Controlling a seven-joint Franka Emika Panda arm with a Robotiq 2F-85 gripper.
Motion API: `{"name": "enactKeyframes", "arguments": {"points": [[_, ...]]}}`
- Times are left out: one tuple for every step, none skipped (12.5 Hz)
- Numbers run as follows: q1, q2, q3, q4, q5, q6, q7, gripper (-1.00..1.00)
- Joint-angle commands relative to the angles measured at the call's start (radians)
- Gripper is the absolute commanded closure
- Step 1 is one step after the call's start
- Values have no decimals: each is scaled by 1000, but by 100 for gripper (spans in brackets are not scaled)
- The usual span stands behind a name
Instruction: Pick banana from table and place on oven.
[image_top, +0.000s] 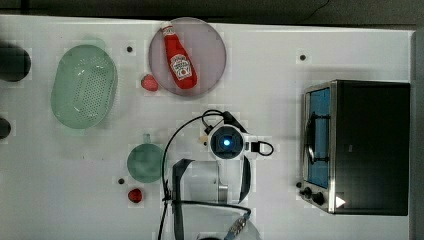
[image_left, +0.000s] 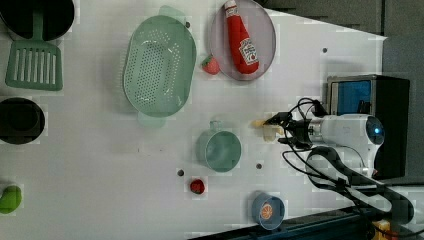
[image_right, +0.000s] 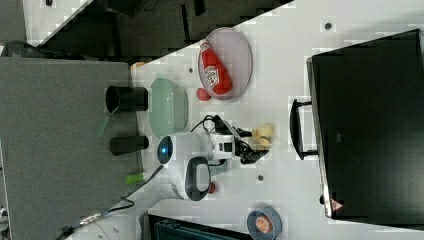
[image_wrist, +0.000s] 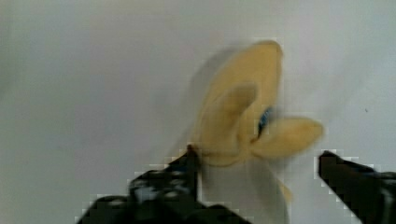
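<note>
Early in the job — gripper (image_wrist: 259, 179) down at the banana (image_wrist: 243, 116) on the table (image_wrist: 70, 93), jaws apart astride it, one finger touching, nothing gripped yet — closing, lifting and carrying to the oven (image_top: 370, 145) all left.

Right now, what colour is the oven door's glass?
Blue, on the oven, clearest in the top view.

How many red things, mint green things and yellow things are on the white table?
Red: 3, the ketchup bottle, strawberry and small red fruit
Mint green: 3, the colander, spatula and cup
Yellow: 1, the banana
Total: 7
</note>
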Motion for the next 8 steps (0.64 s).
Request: {"name": "enactKeyframes", "arguments": {"points": [[-6, 2, 6, 21, 23, 15, 26, -18], [-4, 3, 7, 22, 23, 28, 26, 5], [-3, 2, 7, 22, 23, 34, 26, 26], [-3, -1, 7, 23, 23, 35, 26, 48], [-2, -6, 7, 23, 23, 34, 26, 48], [-1, -19, 8, 26, 23, 34, 27, 48], [-1, -45, 8, 39, 24, 33, 30, 48], [0, -87, 9, 52, 23, 22, 31, 48]]}}
